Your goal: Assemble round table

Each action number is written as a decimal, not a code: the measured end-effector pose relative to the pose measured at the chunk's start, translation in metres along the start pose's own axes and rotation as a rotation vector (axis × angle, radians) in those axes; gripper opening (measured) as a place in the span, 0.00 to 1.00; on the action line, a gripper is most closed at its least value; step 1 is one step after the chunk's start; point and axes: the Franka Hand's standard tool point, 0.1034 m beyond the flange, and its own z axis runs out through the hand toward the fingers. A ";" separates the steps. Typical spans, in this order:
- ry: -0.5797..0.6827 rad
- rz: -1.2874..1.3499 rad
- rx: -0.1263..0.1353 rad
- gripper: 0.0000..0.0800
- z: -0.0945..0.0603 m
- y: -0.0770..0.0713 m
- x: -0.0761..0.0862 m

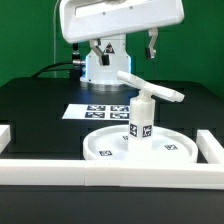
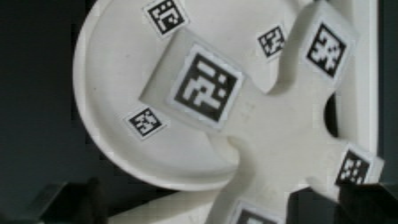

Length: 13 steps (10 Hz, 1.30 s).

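Gripper (image 1: 125,48) hangs at twelve o'clock in the exterior view, fingers pointing down, spread wide and holding nothing. Its dark fingertips (image 2: 75,200) show in the wrist view. Toward six o'clock the round disc (image 1: 120,150) lies flat, with the leg (image 1: 140,118) upright on it and the cross-shaped foot (image 1: 152,90) tilted on top. All three carry black-and-white square tags, with no readable writing. The marker board (image 1: 95,110) lies at ten o'clock from the disc.
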 end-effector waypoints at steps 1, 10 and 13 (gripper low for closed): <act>0.030 0.037 -0.038 0.81 0.001 -0.007 -0.002; 0.047 -0.016 -0.100 0.81 0.019 -0.029 0.001; 0.049 0.001 -0.091 0.81 0.019 -0.029 0.000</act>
